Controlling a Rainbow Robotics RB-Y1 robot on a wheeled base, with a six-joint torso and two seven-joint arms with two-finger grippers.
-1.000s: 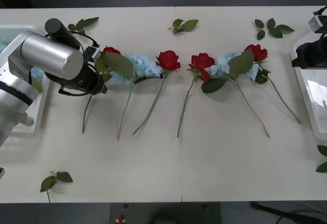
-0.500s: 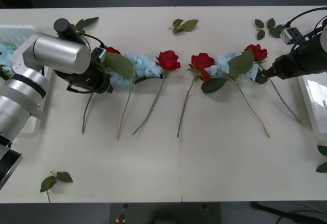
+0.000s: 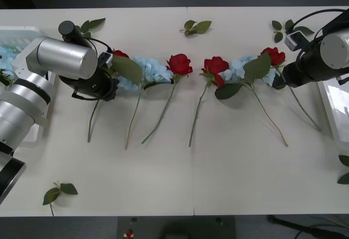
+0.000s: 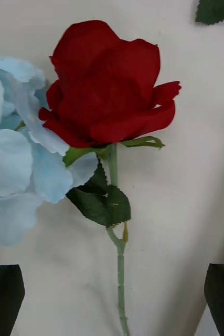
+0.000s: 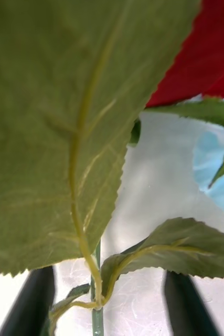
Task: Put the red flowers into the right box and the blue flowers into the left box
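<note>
Now | left end effector (image 5: 109, 299) closing, leaf-blocked | right end effector (image 4: 114, 299) released, straddling rose stem (image 4: 120, 278)

Matt cloth-like red flowers (image 4: 104, 84); smooth matt table (image 3: 218, 168).

A red rose (image 4: 109, 86) lies on the pale table (image 4: 195, 184), its thin green stem (image 4: 120, 273) running back between the right gripper (image 4: 114, 294)'s two dark, spread fingertips (image 4: 4, 294). Pale blue petals (image 4: 17, 173) touch the bloom on one side. A white edge beside one fingertip may be the tray (image 4: 216, 323).
</note>
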